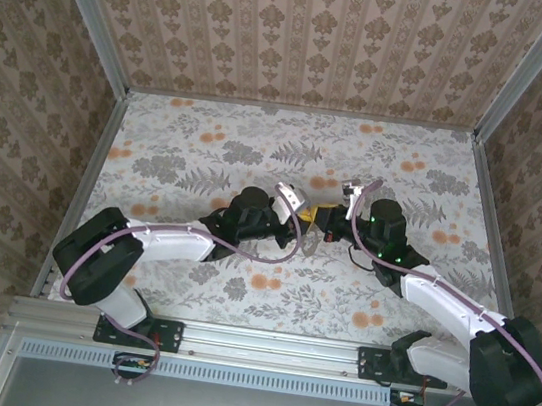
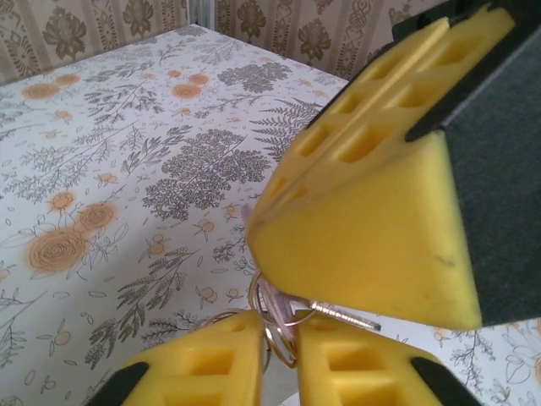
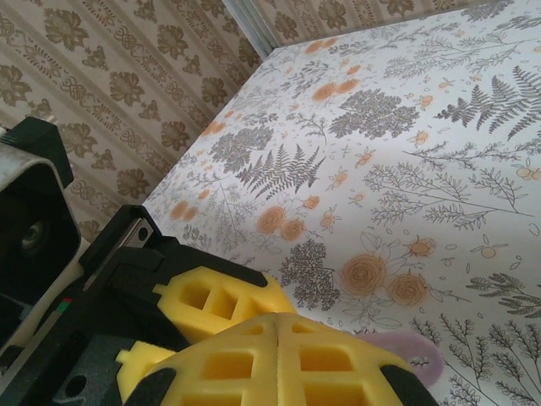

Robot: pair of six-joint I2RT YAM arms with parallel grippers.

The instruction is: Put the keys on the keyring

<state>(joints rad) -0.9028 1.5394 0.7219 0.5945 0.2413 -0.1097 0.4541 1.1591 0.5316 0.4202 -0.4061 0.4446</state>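
Smooth, hollowed yellow rubbery plastic fingers tip the black plastic left claw (image 2: pixel 277 334) and right claw (image 3: pixel 279 338). The key (image 2: pixel 338 315) shank and thin ring (image 2: pixel 252 294) gleam as bare metal. The surface (image 1: pixel 209 144) looks matt and printed.

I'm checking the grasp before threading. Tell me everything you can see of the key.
The key is tiny: a slim silvery metal shaft, nearly level, and a pinkish-purple head. The closed yellow rubbery plastic fingers of the right tool appear to pinch the head; the shaft juts out beneath them. It touches the thin metal keyring held at the left tool.
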